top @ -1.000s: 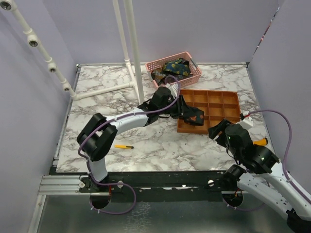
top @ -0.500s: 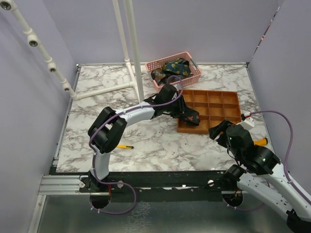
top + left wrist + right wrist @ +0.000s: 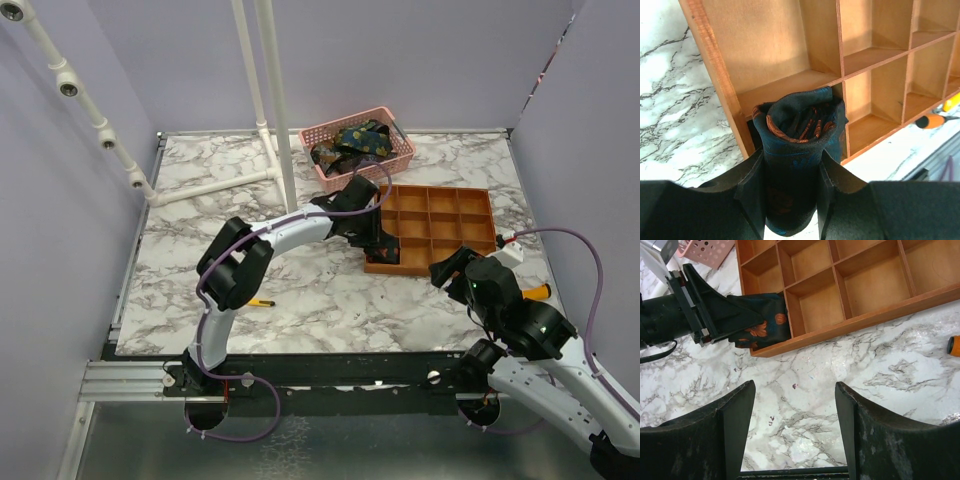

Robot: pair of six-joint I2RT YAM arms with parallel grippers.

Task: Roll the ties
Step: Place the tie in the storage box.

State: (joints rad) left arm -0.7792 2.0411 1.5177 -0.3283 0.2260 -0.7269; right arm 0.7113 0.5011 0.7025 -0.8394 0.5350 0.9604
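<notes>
One rolled tie (image 3: 799, 120), dark with orange flowers, is clamped end-on between the narrow-set fingers of the left gripper (image 3: 790, 172). It is held at the near-left corner compartment of the orange tray (image 3: 715, 75), and whether it touches the compartment floor cannot be told. The step in hand is judged to be dropping this finished roll into the tray. No roll is seen in the other compartments in view, so this is likely the first one stored. More ties (image 3: 350, 143) are seen unrolled and heaped in the pink basket (image 3: 392, 160) at the back of the table, just beyond the tray, so most of the work is judged left. The right gripper (image 3: 794, 390) is held wide apart with nothing in it, over the marble near the tray's front edge. A screwdriver (image 3: 537, 292) is seen beside it, untouched.
</notes>
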